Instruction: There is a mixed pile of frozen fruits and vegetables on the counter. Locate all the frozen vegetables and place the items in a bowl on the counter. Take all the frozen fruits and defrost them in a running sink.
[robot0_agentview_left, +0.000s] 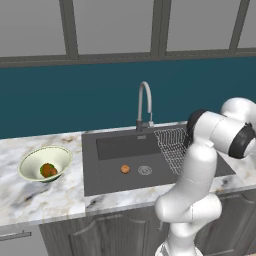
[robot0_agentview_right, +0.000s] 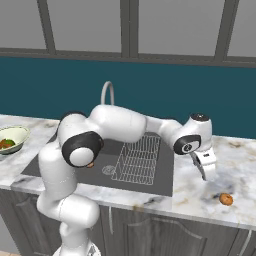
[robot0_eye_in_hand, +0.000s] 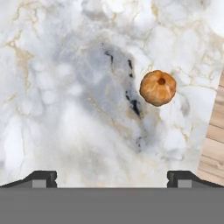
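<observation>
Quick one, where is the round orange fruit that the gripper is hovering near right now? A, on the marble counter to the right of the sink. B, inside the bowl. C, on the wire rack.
A: the orange fruit lies on the bare marble counter right of the sink, below the open gripper, apart from its fingers.

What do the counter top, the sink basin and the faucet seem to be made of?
Counter: probably polished marble, white with grey and tan veins. Sink: matte dark grey, maybe composite or coated metal; no shine to settle it. Faucet: likely polished metal, silver and curved.
</observation>
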